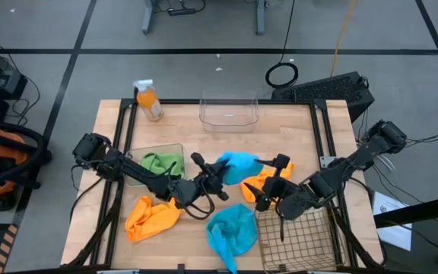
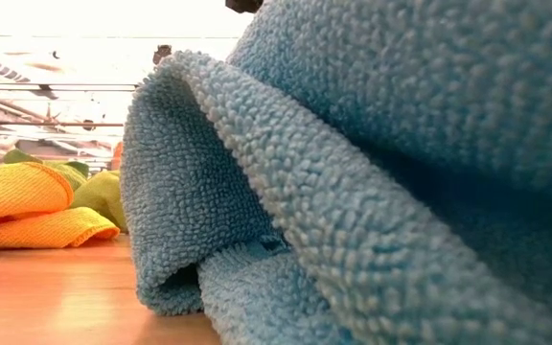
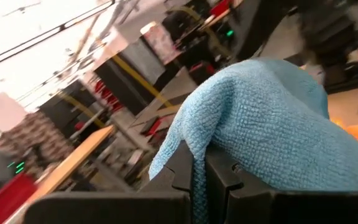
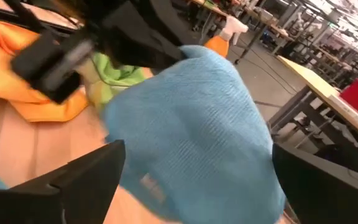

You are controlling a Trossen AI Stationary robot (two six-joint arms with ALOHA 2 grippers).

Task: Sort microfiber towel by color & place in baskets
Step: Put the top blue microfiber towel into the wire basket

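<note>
At the middle of the table, my left gripper (image 1: 217, 173) is clamped shut on a blue towel (image 1: 238, 165), pinching its edge so the cloth drapes over my fingers (image 3: 191, 177). My right gripper (image 1: 268, 192) sits just to the right of it with its fingers (image 4: 86, 174) spread wide on either side of that same blue cloth, holding nothing that I can make out, though the fabric fills most of the gap. Below the raised blue towel, on the table, lies an orange towel (image 1: 263, 180), just past the far rim of the wire-mesh basket (image 1: 299, 240) at the near right corner. A second blue towel (image 1: 233, 230) lies crumpled on the near side of the table, just left of that basket. Another orange towel (image 1: 152, 217) lies at the near left. A green towel (image 1: 160, 162) sits in the clear tub (image 1: 175, 149) on the left, under my left arm. A second clear tub (image 1: 229, 108) stands at the far edge, and an orange spray bottle (image 1: 149, 100) stands to its left.
</note>
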